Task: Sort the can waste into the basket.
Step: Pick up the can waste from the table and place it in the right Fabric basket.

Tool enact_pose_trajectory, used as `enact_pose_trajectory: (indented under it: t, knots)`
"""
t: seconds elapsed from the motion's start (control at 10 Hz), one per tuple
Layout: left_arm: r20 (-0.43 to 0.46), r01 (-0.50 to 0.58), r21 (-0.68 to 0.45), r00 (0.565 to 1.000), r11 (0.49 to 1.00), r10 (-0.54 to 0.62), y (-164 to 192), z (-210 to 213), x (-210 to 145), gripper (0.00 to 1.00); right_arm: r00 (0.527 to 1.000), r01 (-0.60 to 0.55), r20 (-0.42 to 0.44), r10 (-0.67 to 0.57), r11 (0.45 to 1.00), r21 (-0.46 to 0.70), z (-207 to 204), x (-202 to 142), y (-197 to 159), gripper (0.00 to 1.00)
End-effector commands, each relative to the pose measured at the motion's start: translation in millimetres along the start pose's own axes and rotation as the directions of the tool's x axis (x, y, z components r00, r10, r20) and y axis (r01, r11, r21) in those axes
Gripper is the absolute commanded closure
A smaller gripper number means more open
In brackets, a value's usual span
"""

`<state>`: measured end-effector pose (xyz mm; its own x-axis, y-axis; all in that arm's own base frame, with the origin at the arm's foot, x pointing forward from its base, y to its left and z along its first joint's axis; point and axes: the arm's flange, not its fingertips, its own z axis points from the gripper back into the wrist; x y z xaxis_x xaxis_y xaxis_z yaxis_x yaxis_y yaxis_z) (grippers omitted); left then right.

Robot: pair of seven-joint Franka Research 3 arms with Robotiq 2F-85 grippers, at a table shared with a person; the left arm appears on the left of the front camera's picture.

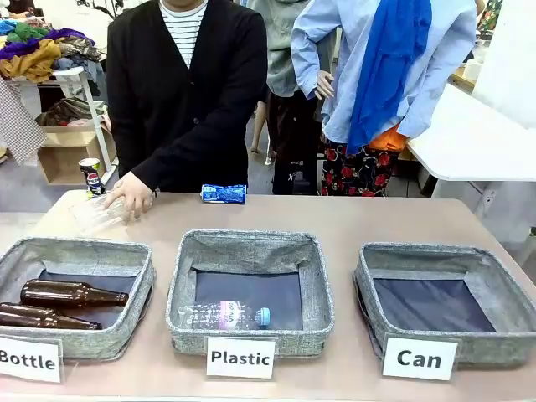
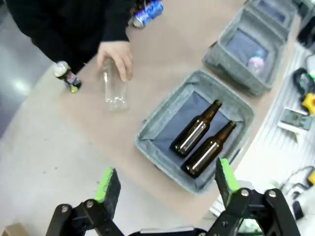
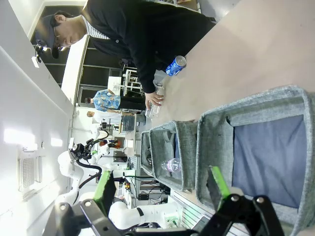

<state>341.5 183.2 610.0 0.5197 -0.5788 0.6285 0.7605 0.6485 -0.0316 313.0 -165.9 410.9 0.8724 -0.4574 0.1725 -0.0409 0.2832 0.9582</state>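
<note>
Crushed bright blue metal can [image 1: 224,193] flat at the far edge of the beige table [image 1: 352,226]. Dark crushed can with red-white-blue marks [image 1: 90,177] upright by the far left corner, near the person's hand [image 1: 130,197] resting on a clear plastic bottle [image 1: 96,216]. Grey woven-fabric basket [image 1: 419,253] labelled "Can" at right. Left gripper [image 2: 165,172] spread wide, short of two brown glass bottles [image 2: 194,130]; right gripper [image 3: 160,177] spread too, beside that basket.

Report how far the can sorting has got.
Done: nothing; the Can basket holds no cans. In hand: nothing; left gripper and right gripper are open, empty. Left: the blue can lying at the far edge and the dark can standing far left.
</note>
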Motion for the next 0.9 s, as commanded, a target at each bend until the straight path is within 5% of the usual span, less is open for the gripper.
enact_pose_trajectory:
  t: [0.0, 0.2, 0.5, 0.8]
  knots:
    - [0.06, 0.006, 0.001, 0.998, 1.0, -0.006, 14.2, -5.7, 9.7, 0.0, 1.0, 0.018, -0.006, -0.018, 1.0, 0.002, 0.7, 0.0, 3.8, 0.0]
    - [0.044, -0.021, -0.047, 0.999, 0.999, 0.023, 37.0, -22.0, 10.9, 0.0, 1.0, 0.018, -0.006, -0.018, 1.0, 0.002, 0.7, 0.0, 3.8, 0.0]
    - [0.168, -0.012, 0.049, 0.986, 0.999, 0.004, 2.7, 41.1, 1.5, 0.0, 1.0, 0.018, -0.006, -0.018, 1.0, 0.002, 0.7, 0.0, 3.8, 0.0]
    - [0.339, -0.26, 0.137, 0.919, 0.956, 0.201, -41.6, 76.9, -76.4, 0.0, 1.0, 0.018, -0.006, -0.018, 1.0, 0.002, 0.7, 0.0, 3.8, 0.0]
